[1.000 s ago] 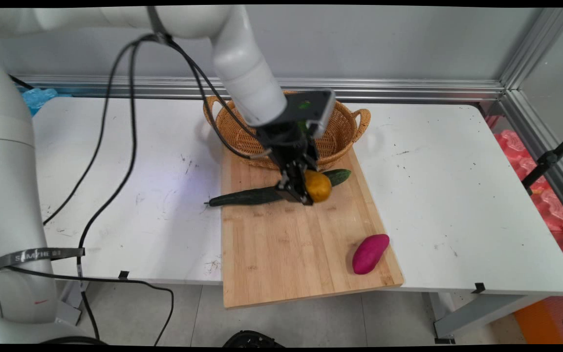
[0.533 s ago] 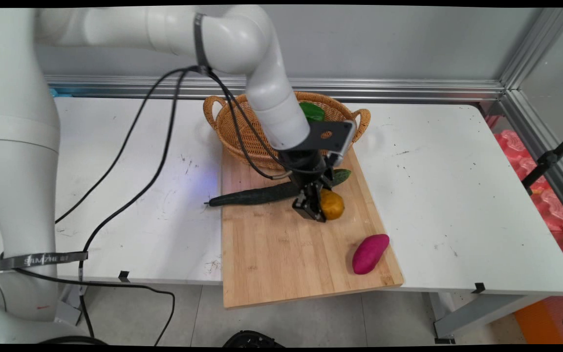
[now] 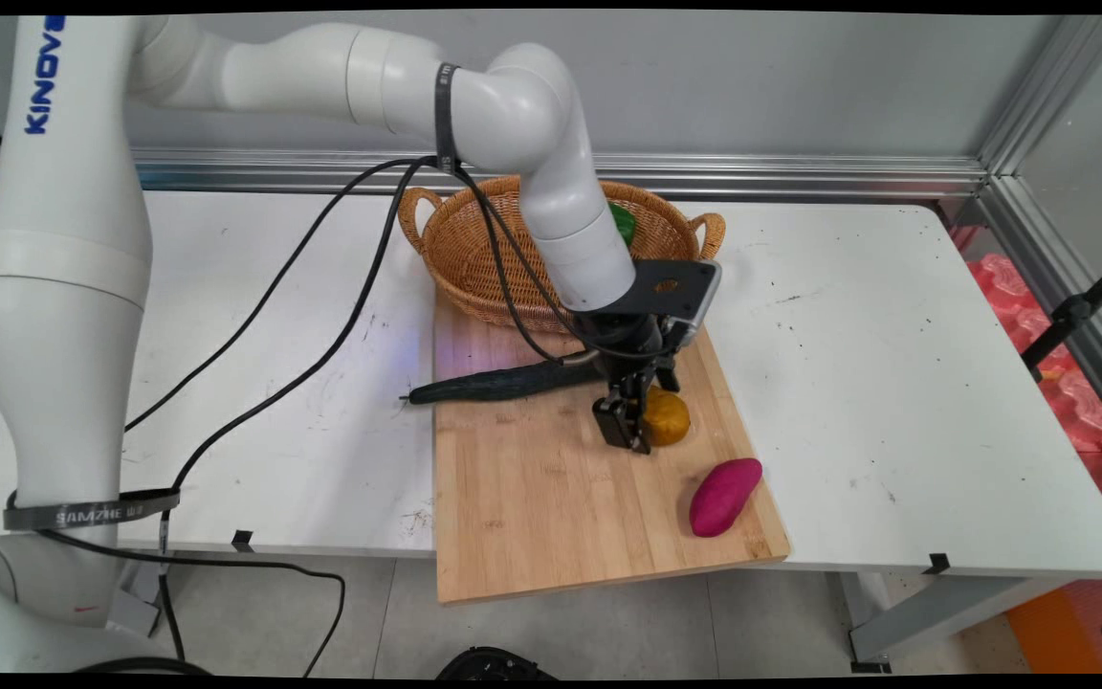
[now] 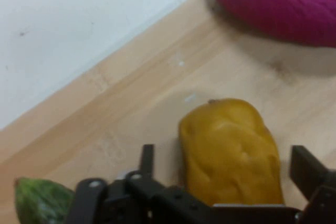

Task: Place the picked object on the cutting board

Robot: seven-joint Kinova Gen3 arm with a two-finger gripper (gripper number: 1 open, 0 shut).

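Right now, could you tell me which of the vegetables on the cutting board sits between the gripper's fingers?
The yellow potato, inside the gripper; the purple sweet potato and cucumber lie apart.

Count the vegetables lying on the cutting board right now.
3: the yellow potato between the gripper fingers, the purple sweet potato near the front right corner, the cucumber overhanging the left edge. Basket contents not counted.

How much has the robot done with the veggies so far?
Looks done: the purple sweet potato and the cucumber lie on the wooden board. In hand: the yellow potato sits on the board between the open fingers of the hand, with a gap on each side. Maybe left: a green vegetable lies in the basket.
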